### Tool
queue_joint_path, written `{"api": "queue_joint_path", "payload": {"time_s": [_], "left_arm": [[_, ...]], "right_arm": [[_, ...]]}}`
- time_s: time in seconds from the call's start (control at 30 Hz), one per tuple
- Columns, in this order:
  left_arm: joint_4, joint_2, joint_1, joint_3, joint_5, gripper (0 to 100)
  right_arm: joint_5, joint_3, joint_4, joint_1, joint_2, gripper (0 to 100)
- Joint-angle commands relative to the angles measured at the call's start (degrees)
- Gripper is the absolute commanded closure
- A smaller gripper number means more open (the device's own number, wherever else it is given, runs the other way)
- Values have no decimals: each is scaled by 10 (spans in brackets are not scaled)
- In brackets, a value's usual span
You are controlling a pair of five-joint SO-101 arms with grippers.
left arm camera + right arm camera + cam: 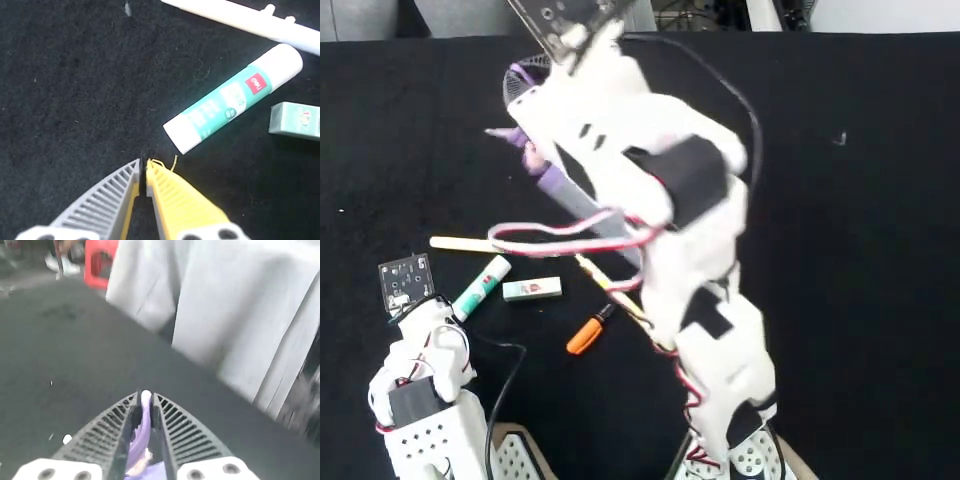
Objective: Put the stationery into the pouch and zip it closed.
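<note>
A purple pouch [560, 188] hangs lifted over the far left of the black table, and my right gripper [145, 402] is shut on a strip of its purple fabric [141, 435]. Below it lie a white pen [470, 243], a green-and-white glue stick [482, 287], an eraser [532, 289], a yellow pencil [610, 285] and an orange marker [588, 333]. My left gripper [142, 167] is shut on nothing, low over the cloth just short of the glue stick [235, 97]. The eraser [295, 120] and the white pen [250, 20] lie beyond it.
The right arm [690, 260] reaches across the middle of the table and covers part of the pencil and the pouch. The left arm's base [420, 410] sits at the near left corner. Bare black cloth [860, 250] stretches to the right.
</note>
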Motion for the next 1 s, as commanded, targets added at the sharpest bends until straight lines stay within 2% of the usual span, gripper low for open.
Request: {"api": "queue_joint_path", "payload": {"time_s": [0.0, 0.13, 0.37, 0.6, 0.83, 0.97], "left_arm": [[4, -4, -2, 12, 3, 970], [4, -4, -2, 12, 3, 970], [4, -4, -2, 12, 3, 970], [4, -4, 1, 12, 3, 970], [4, -4, 164, 12, 3, 970], [4, -4, 231, 12, 2, 970]], "right_arm": [[40, -24, -57, -3, -59, 988], [71, -27, -115, 6, -80, 988], [70, -24, -300, 6, -125, 988], [70, -24, -292, 12, -142, 988], [71, -24, -283, 15, -141, 988], [71, -8, -283, 16, -142, 988]]}}
